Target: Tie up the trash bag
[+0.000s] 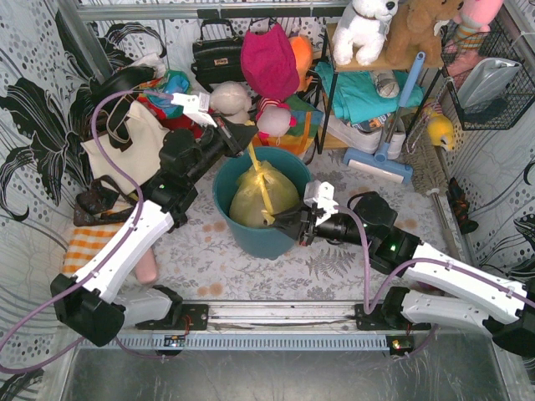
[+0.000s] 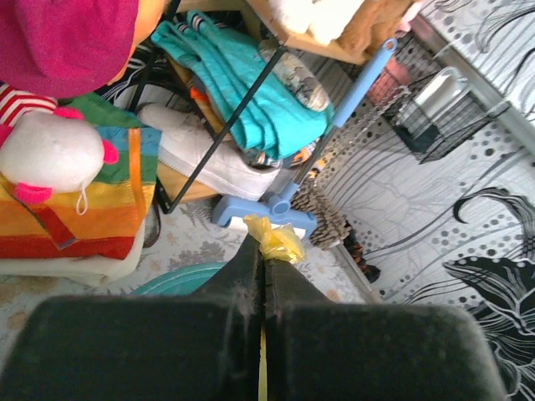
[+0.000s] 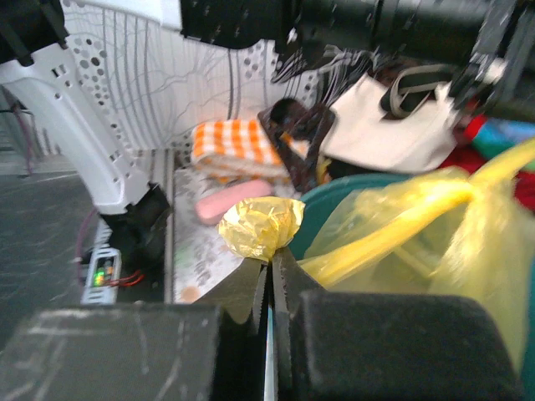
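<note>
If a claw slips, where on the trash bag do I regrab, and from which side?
I'd take a twisted tail just above the gathered neck, coming in level from the side. The tails are thin, straight cords that suit narrow fingers; the trash bag body is wide and slack, and the teal bin wall is too low to block a side approach. The left claw and right claw each pinch one.

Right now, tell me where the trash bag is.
In the top view, the trash bag sits mid-table inside the teal bin, its twisted ends pinched by the left pincer and right pincer.

Trash bag [image 1: 251, 200] base, seemingly within bin [image 1: 251, 242]
</note>
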`<state>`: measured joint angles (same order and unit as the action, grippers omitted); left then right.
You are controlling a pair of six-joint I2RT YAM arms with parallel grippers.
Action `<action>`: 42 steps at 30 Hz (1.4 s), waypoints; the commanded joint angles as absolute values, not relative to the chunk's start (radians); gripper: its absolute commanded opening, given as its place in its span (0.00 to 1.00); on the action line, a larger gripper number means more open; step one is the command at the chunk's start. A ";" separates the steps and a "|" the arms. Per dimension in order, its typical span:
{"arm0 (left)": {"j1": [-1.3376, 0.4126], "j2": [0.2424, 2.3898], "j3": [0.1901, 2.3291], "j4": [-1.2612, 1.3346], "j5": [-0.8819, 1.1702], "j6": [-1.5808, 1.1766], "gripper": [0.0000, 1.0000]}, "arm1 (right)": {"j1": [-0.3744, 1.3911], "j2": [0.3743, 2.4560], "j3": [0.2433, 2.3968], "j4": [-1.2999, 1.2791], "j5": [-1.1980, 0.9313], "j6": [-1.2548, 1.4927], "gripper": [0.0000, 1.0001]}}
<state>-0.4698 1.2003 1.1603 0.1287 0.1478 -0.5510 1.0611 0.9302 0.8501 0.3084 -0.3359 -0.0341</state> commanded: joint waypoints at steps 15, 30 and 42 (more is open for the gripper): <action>-0.401 1.468 1.198 0.291 0.023 -0.438 0.00 | 1.068 0.847 0.650 0.298 -0.719 0.321 0.00; -0.402 1.475 1.284 0.241 0.182 -0.455 0.00 | 1.070 0.788 0.752 0.236 -0.496 0.017 0.49; -0.416 1.434 1.216 0.172 0.330 -0.525 0.00 | 1.072 0.872 0.755 0.241 -0.475 -0.739 0.85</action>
